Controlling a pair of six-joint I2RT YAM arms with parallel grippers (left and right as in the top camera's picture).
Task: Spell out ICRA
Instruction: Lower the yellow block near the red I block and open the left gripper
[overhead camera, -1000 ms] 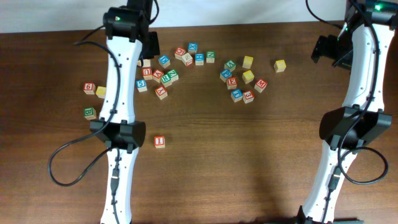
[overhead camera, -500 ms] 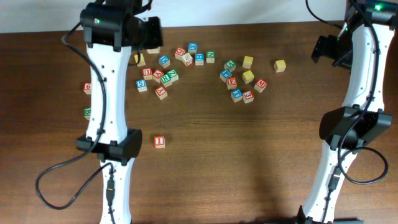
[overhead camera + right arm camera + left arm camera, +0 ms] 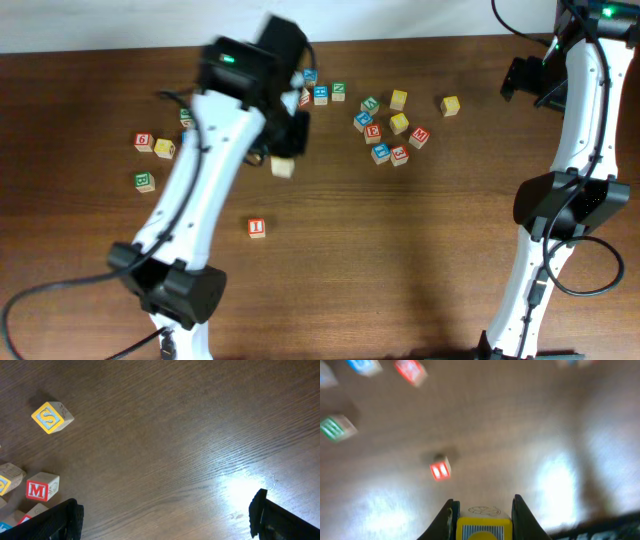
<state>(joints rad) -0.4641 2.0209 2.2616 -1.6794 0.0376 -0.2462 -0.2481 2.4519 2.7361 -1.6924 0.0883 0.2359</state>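
My left gripper (image 3: pixel 483 521) is shut on a yellow-faced cube (image 3: pixel 483 529); its letter does not show. In the overhead view this gripper (image 3: pixel 284 160) holds the cube (image 3: pixel 283 168) above the table, behind the red I cube (image 3: pixel 256 227). The I cube also shows in the blurred left wrist view (image 3: pixel 440 470), ahead of the jaws. My right gripper (image 3: pixel 165 519) is open and empty over bare wood; in the overhead view it is at the back right (image 3: pixel 522 78). I cannot pick out the green R or red A among the cubes.
A cluster of letter cubes (image 3: pixel 385 130) lies at the back middle, more (image 3: pixel 320 92) beside my left arm, and three (image 3: pixel 146 143) at the left. The right wrist view shows a yellow S cube (image 3: pixel 51 416) and a red M cube (image 3: pixel 41 489).
My left arm has swung from the back left cluster toward the middle and front, carrying the yellow cube. The right arm has not moved.
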